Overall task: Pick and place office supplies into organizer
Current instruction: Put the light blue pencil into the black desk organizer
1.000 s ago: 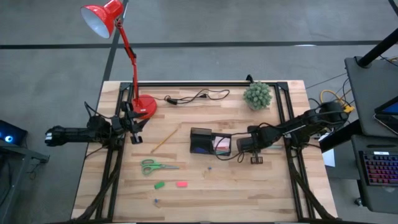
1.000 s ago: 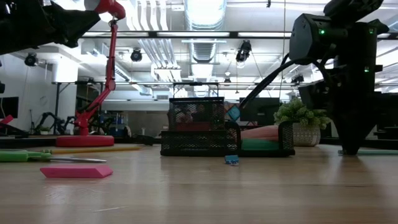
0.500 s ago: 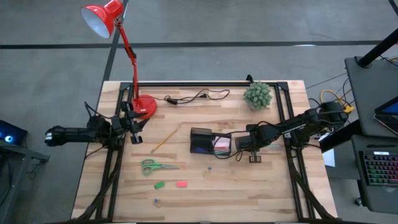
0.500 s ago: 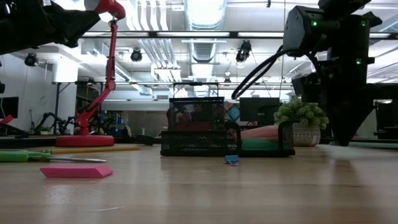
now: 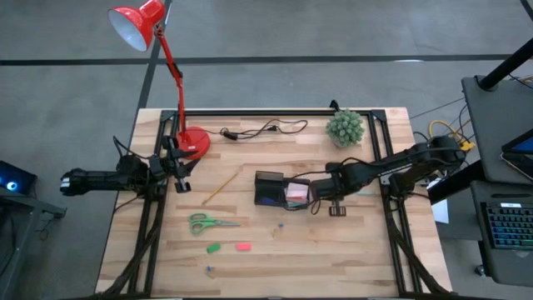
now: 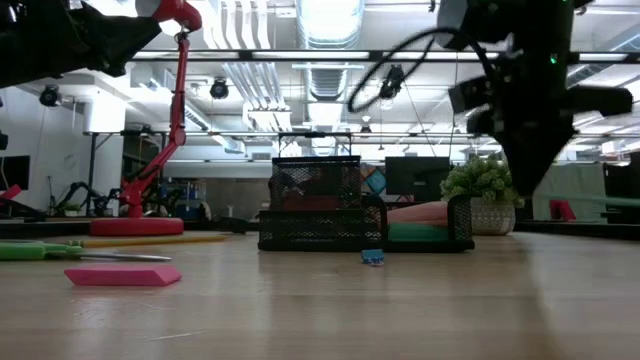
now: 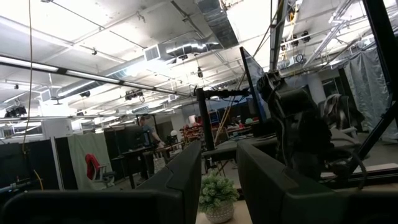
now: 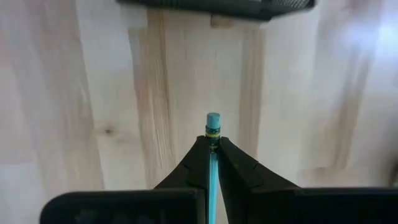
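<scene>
Shifted left toward the organizer (image 5: 281,190), the right gripper (image 8: 211,148) pinches a teal pencil (image 8: 212,127) between clenched fingers above the worktop (image 5: 275,258).

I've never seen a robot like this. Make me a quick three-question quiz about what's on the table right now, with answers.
1. True or false: the right gripper is shut on a teal pencil.
2. Which lies closest to the green scissors? A) plant B) yellow pencil C) lamp base
3. Fill in: the pink pad sits inside the black ____.

Key: 1 true; 2 B; 3 organizer.
</scene>
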Controlling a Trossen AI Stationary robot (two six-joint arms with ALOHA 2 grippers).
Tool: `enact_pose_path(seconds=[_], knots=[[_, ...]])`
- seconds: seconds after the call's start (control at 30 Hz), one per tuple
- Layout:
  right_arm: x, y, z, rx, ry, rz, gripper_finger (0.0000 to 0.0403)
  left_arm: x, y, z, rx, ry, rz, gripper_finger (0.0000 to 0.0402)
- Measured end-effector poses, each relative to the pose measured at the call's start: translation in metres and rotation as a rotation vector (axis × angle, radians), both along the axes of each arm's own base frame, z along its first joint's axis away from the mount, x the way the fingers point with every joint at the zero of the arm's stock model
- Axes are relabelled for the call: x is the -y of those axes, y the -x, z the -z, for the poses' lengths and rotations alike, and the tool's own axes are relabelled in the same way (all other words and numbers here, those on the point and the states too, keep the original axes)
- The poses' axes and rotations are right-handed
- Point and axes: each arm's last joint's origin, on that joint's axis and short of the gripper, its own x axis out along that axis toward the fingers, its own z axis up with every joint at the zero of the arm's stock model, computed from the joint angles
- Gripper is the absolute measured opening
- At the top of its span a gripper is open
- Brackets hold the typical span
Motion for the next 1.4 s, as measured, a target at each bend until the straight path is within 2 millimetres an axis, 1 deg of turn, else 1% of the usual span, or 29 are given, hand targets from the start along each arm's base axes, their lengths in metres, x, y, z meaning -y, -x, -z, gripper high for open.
enact_pose_path(seconds=[0.1,0.33,0.57,0.67,0.8,1.1,1.27,1.4], knots=[[-0.001,-0.007,-0.015,0.031,-0.004,-0.001,0.0012,0.000,0.000,0.000,0.000,0.000,0.000,0.0089],[-0.003,-0.026,-0.053,0.167,0.016,-0.023,0.0012,0.000,0.000,0.000,0.000,0.000,0.001,0.0089],[-0.004,-0.038,-0.094,0.298,0.055,-0.018,0.0009,0.000,0.000,0.000,0.000,0.000,0.001,0.0089],[-0.004,-0.041,-0.107,0.337,0.063,-0.033,0.0008,0.000,0.000,0.000,0.000,0.000,0.001,0.0089],[-0.004,-0.043,-0.116,0.360,0.063,-0.047,0.0008,0.000,0.000,0.000,0.000,0.000,0.000,0.0089],[-0.005,-0.045,-0.129,0.400,0.062,-0.062,0.0008,0.000,0.000,0.000,0.000,0.000,0.001,0.0089],[-0.005,-0.045,-0.128,0.398,0.059,-0.056,0.0013,0.000,0.000,0.000,0.000,0.000,0.000,0.0089],[-0.006,-0.049,-0.125,0.396,0.059,-0.057,0.0036,0.000,0.000,0.000,0.000,0.000,0.000,0.0089]])
